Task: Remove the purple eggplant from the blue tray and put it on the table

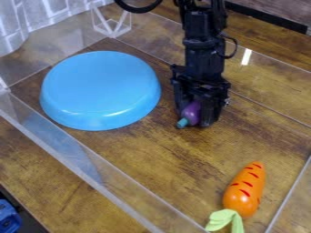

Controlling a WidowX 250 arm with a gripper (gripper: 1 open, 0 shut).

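The purple eggplant (pixel 188 116) with its teal stem cap lies on the table (pixel 134 173), just right of the blue tray (pixel 100 88), which holds nothing. My gripper (pixel 201 111) points straight down over the eggplant. Its two black fingers stand on either side of the eggplant, wider apart than it is, so the gripper is open. The eggplant sits near the left finger and partly shows between the fingers; its upper part is hidden by the gripper body.
An orange carrot (pixel 245 188) with green leaves lies at the front right of the table. Clear acrylic walls (pixel 85 168) border the table at the front, left and back.
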